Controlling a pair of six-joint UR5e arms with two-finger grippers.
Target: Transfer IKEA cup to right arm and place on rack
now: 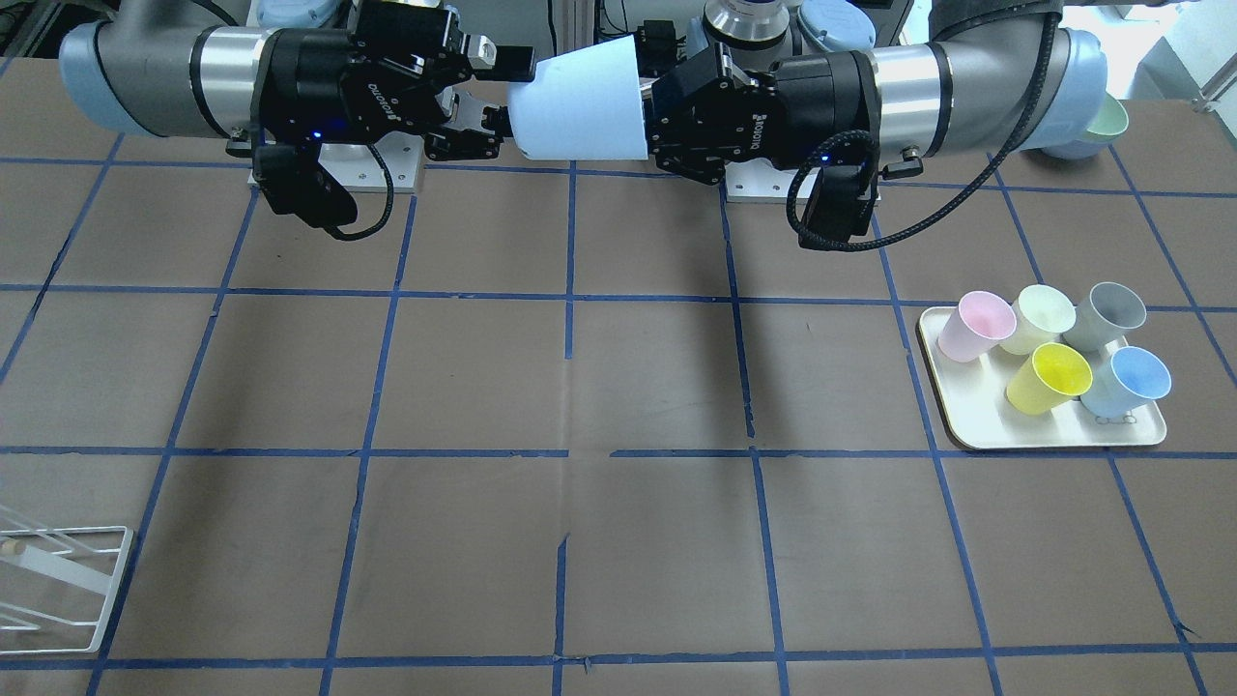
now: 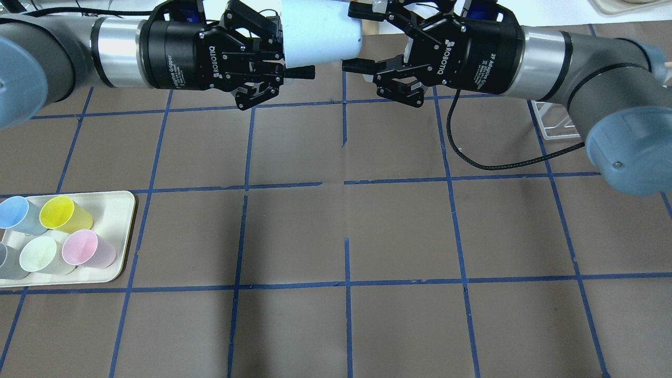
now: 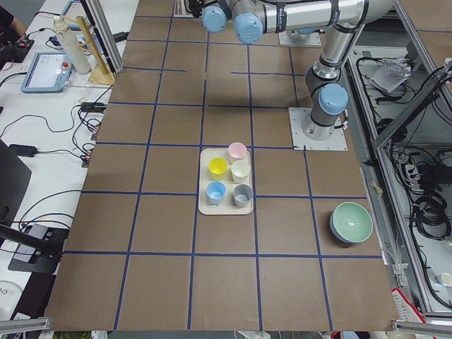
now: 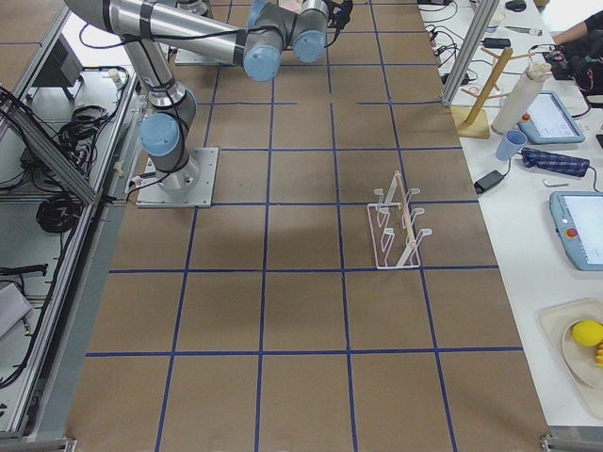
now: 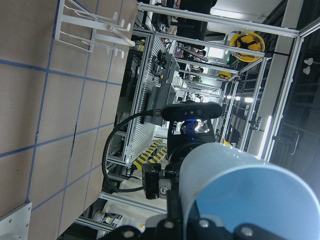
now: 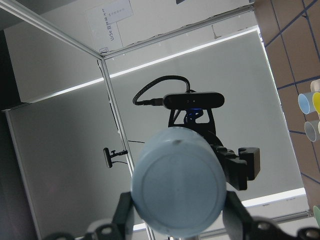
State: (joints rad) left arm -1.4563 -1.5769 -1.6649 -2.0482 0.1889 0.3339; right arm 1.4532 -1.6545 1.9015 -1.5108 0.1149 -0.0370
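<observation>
The light blue IKEA cup (image 1: 580, 101) hangs on its side, high over the table's back, between my two grippers. My left gripper (image 1: 657, 116), on the arm with the braided cable, is shut on the cup's wide rim end. My right gripper (image 1: 493, 97) is open, one finger on each side of the cup's narrow base, with small gaps. The overhead view shows the cup (image 2: 323, 34), left gripper (image 2: 289, 52) and right gripper (image 2: 357, 38) the same way. The right wrist view shows the cup's base (image 6: 177, 185) between its fingers. The white wire rack (image 1: 58, 580) stands near the front edge on my right side.
A cream tray (image 1: 966, 425) on my left side holds pink, pale green, grey and yellow cups and a twin blue cup (image 1: 1126, 382). A green bowl (image 3: 351, 222) sits near my left arm's base. The rack (image 4: 400, 226) stands alone on the brown mat.
</observation>
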